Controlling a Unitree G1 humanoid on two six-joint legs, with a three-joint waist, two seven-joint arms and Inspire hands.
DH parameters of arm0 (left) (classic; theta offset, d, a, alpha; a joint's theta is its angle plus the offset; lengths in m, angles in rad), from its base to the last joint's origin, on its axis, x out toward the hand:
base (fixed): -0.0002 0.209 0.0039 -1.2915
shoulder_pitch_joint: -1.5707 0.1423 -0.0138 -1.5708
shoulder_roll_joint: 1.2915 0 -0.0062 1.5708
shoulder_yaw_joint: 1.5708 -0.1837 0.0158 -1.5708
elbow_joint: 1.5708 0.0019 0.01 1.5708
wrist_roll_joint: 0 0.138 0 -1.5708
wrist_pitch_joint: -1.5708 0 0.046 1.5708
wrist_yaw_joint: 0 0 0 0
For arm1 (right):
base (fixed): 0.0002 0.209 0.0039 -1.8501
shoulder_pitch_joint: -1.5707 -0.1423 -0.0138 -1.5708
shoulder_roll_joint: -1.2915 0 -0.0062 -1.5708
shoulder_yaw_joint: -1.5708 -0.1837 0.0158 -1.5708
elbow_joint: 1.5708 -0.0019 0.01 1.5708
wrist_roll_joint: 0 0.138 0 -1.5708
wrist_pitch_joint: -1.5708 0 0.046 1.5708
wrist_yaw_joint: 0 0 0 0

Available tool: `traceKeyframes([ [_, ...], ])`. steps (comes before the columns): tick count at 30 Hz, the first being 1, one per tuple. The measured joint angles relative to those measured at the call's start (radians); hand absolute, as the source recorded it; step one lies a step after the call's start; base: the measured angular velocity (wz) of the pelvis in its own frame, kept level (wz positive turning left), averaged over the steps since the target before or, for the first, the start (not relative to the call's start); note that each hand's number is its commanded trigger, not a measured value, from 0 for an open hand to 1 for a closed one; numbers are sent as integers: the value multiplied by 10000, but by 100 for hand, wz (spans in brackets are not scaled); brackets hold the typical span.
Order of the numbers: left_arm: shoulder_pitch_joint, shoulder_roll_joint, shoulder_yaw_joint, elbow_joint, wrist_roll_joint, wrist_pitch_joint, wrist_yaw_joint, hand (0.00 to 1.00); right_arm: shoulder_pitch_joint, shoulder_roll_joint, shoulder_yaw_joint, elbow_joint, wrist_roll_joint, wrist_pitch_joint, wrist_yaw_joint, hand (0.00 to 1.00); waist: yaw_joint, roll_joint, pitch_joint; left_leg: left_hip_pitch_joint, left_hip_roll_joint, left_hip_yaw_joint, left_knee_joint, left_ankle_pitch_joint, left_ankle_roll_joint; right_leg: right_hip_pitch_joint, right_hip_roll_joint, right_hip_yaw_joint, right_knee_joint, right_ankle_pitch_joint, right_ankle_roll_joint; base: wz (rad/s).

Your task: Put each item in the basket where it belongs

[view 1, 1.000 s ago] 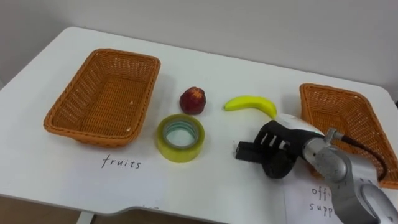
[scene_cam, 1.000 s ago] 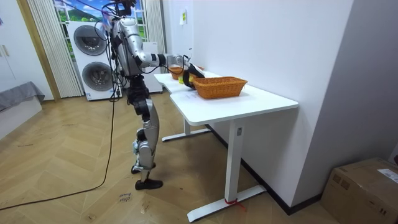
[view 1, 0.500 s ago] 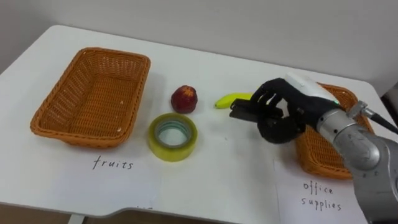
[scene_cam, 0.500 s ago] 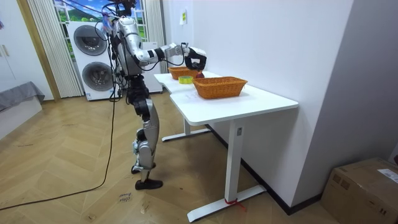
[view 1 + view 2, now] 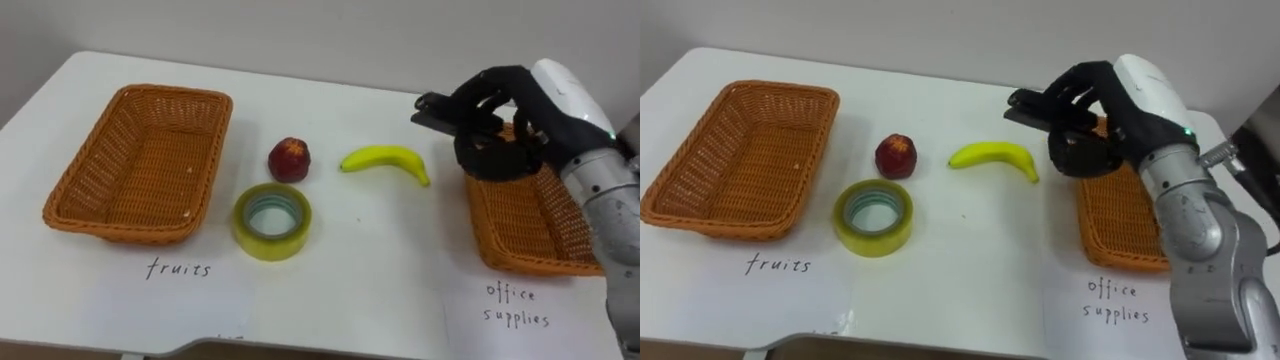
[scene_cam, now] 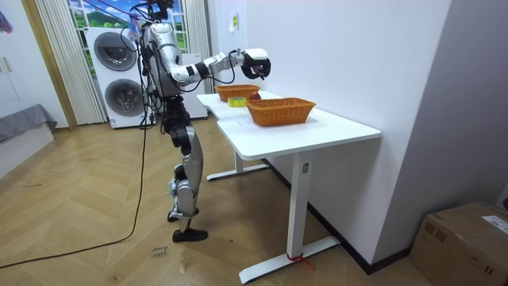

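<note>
The right robot hand (image 5: pixel 505 140) hides the right basket's (image 5: pixel 520 225) far corner and most of the dark object (image 5: pixel 432 108) it grips.

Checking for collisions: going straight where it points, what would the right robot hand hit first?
Likely nothing: the right robot hand, shut on a black object, points left above the table, clearing the banana, though depth is unclear.

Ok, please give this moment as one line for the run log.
right hand: shut on black object, above office basket | banana, red fruit, tape: on table
</note>
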Motion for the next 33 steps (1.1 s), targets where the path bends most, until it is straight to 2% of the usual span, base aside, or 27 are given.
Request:
traceKeyframes([
  [6, 156, -45, 82, -20, -1, 96, -80, 0, 3, 0, -280, 2, 185, 24, -454, 100, -169, -28, -10, 134, 3, 63, 12, 0, 1, 114, -6, 70, -1, 0, 0, -2],
  [12, 293, -142, 761, -143, 31, 111, -229, 0, 51, -38, -763, 166, 188, 132, -778, 100, -301, -20, -4, 165, 2, 100, -5, -3, 3, 128, -1, 102, -1, 0, 0, 0],
  [20, 319, -118, 746, -360, 34, 64, -221, 0, 145, -108, -962, 1059, 217, 127, -1451, 100, -339, -114, -29, 64, -10, 111, 17, -3, 4, 39, -3, 84, -19, -2, 2, 0],
  [26, 294, -111, 746, -89, 17, 32, -3, 0, 533, -108, -959, 1747, 369, -46, -2036, 100, -337, -119, -31, 44, -5, 101, 21, -2, 4, 40, -6, 67, -22, -2, 2, 0],
  [33, 298, -116, 779, -62, 14, 40, 59, 0, 702, -108, -961, 2441, 781, -38, -2170, 100, -333, -86, -2, -7, 4, 108, 8, -2, 4, -37, -20, 124, -26, -3, 1, 0],
])
